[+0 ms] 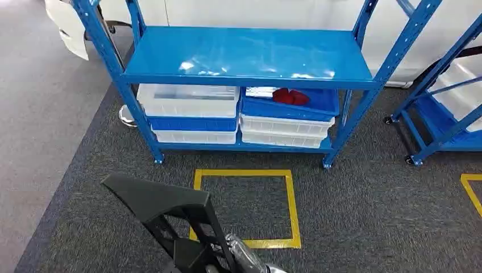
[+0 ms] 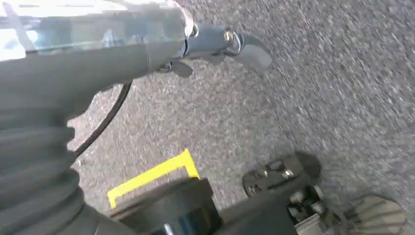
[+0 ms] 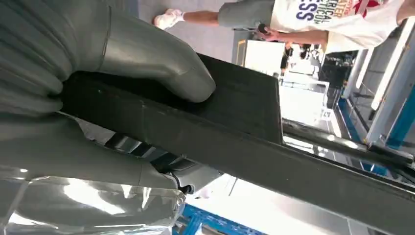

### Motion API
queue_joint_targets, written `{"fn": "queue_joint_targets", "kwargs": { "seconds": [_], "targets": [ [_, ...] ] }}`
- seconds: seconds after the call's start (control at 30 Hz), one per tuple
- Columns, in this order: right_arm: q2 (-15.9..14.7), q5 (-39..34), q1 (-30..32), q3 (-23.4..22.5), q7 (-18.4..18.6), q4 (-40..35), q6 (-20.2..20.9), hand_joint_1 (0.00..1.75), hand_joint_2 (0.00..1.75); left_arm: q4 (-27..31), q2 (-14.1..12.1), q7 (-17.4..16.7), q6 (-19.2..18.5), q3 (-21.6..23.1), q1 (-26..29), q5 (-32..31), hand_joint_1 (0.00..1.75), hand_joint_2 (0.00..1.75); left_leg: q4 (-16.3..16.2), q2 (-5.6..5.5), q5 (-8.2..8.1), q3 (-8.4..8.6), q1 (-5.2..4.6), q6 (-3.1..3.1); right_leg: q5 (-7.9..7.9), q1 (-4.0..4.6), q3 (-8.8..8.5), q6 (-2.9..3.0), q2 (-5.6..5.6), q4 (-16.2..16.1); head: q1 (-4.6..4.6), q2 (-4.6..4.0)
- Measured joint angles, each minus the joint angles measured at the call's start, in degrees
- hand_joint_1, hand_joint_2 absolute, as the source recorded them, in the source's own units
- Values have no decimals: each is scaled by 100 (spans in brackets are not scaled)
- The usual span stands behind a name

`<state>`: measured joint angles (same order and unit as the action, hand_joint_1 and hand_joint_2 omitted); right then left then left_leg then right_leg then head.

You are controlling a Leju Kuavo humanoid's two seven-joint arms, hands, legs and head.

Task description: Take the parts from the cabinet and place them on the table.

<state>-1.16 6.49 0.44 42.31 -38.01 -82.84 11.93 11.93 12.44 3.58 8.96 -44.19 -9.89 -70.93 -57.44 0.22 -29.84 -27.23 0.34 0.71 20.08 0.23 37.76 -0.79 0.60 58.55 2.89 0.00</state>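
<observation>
My right hand grips a long flat black part, its thick grey thumb pressed on the broad face. The same black part rises at the bottom of the head view, above the carpet in front of the blue cabinet. Red parts lie in a blue bin on the cabinet's lower shelf, right side. My left hand hangs over the grey carpet with fingers stretched out and nothing in it; that view is blurred.
White bins are stacked on the lower shelf's left; the top shelf is bare. A yellow tape square marks the carpet before the cabinet. A second blue rack stands right. A person stands nearby.
</observation>
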Motion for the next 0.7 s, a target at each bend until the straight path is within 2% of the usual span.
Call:
{"fn": "queue_joint_targets", "kwargs": {
  "seconds": [0.03,0.07,0.13,0.17,0.2,0.23,0.27,0.3,0.33,0.37,0.4,0.47,0.5,0.53,0.57,0.6,0.63,0.67,0.7],
  "targets": [
    [-2,0,1,-4,0,0,0,175,175,-2,9,0,0,0,-9,0,0,175,9,44,79,-68,26,52,169,-39,62,-32,-27,67,0,0],
    [-4,0,5,-7,0,0,0,175,175,-2,7,8,13,0,-21,0,0,175,9,41,151,-160,30,95,521,-41,141,-61,-35,288,-2,0],
    [-4,0,2,-7,0,0,2,175,175,-2,7,42,37,0,-23,0,0,175,12,36,269,-346,28,109,1187,-71,364,-123,-36,1104,0,0],
    [-4,-2,3,-7,0,0,21,175,175,-2,7,57,48,0,-14,6,0,175,6,39,340,-440,26,100,1347,-77,456,-143,-36,1530,0,0],
    [-4,-20,4,-7,4,7,61,175,175,-2,4,72,50,0,-7,11,0,175,0,52,410,-524,26,93,1271,-87,480,-154,-36,1830,-2,0],
    [-4,-55,3,-7,7,22,116,175,175,-2,4,81,48,0,-2,20,0,175,-1,111,462,-602,26,98,1065,-96,408,-158,-35,1866,0,0],
    [-4,-81,-1,-7,13,37,170,175,175,-2,4,87,50,0,2,20,0,175,-5,135,524,-682,24,83,789,-97,184,-146,-29,1643,0,0],
    [-2,-98,-2,-7,13,44,201,175,175,-2,4,87,50,0,5,20,0,175,-6,157,561,-723,24,68,669,-96,-96,-122,-5,1279,0,0],
    [0,-114,-5,-7,15,46,208,175,175,-2,4,94,55,0,6,20,0,175,-6,178,603,-751,19,45,660,-82,-542,-74,111,660,0,0],
    [4,-122,-22,-7,15,46,210,175,175,-2,7,105,55,0,15,20,0,175,-17,215,627,-754,6,13,880,-29,-969,-12,314,71,-2,2],
    [13,-122,-38,-7,15,48,227,175,175,-2,9,111,55,0,25,20,0,175,-22,258,652,-758,0,-20,974,7,-1095,28,326,-206,0,2],
    [13,-129,-30,-7,15,48,236,175,175,-2,9,120,57,0,25,20,0,175,-2,367,706,-756,16,-85,967,30,-1032,103,246,-223,-2,0],
    [13,-129,-18,-9,15,50,251,175,175,-2,9,122,61,0,18,20,0,175,18,436,742,-739,20,-131,910,22,-1008,168,182,-257,-2,0],
    [22,-129,-11,-9,15,52,269,175,175,-2,7,125,63,0,19,20,0,175,-45,382,693,-782,37,-167,822,-30,-1010,206,135,-311,0,0],
    [26,-142,-20,-9,18,54,284,175,175,-2,7,131,66,0,23,20,0,175,-224,240,482,-863,35,-184,787,-25,-972,257,97,-316,-2,0],
    [33,-149,-24,-11,18,57,293,175,175,-2,7,133,68,0,31,20,0,175,-558,144,215,-985,35,-191,752,-20,-926,287,58,-309,2,0],
    [35,-151,-19,-13,20,70,295,175,175,-2,4,133,70,0,48,20,0,175,-1084,84,-95,-1166,36,-205,714,-8,-881,300,4,-305,0,0],
    [35,-151,-18,-13,20,85,295,175,175,-2,4,133,70,0,60,20,0,175,-1519,57,-291,-1314,37,-221,685,4,-836,306,-53,-295,0,0],
    [35,-155,-15,-15,20,101,297,175,175,-2,4,142,72,-2,56,24,0,175,-1778,44,-357,-1380,36,-225,662,11,-788,303,-105,-273,0,0]
  ]
}}
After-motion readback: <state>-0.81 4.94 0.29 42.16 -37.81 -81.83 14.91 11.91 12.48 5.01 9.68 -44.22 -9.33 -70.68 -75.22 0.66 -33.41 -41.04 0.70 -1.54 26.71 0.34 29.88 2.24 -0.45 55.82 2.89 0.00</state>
